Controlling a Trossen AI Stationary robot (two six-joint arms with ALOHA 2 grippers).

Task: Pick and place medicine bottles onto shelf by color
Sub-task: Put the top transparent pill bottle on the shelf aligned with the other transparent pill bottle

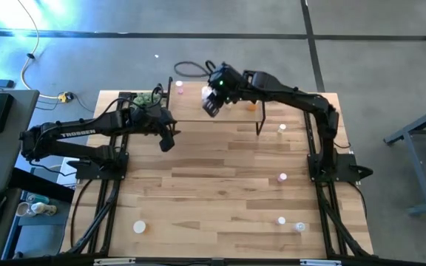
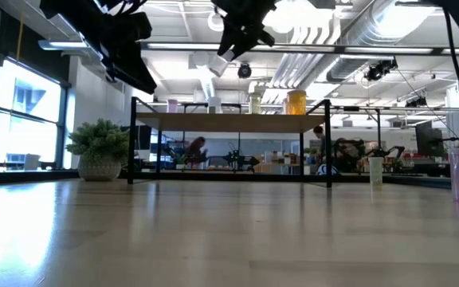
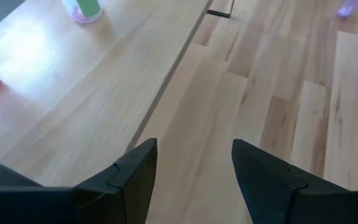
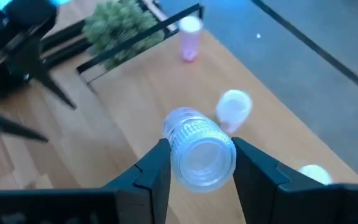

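The shelf [image 1: 231, 117] stands at the table's far middle. On its top in the low view stand a pink bottle [image 2: 172, 105], a whitish one [image 2: 213, 104], a yellow-green one [image 2: 255, 102] and an orange one [image 2: 296, 102]. My right gripper [image 1: 211, 105] hangs above the shelf's left half, shut on a whitish bottle [image 4: 197, 152]. My left gripper [image 1: 168, 142] is open and empty above the table, just near of the shelf's left end; it also shows in the left wrist view [image 3: 194, 162]. Several loose bottles stand on the table, such as one [image 1: 282, 177] at the right. My right gripper pinches the whitish bottle's round sides [image 4: 178, 152] between its two fingers. The fingers slant down from the table's right. The bottle is lifted clear above the shelf top, one round end facing the wrist camera, the other pointing down at the shelf.
A small potted plant [image 1: 145, 97] stands at the shelf's far left corner. More bottles stand near the front right [image 1: 299, 227] and front left [image 1: 140, 227] of the table, and one [image 1: 282, 129] right of the shelf. The table's middle [image 1: 228, 177] is bare wood.
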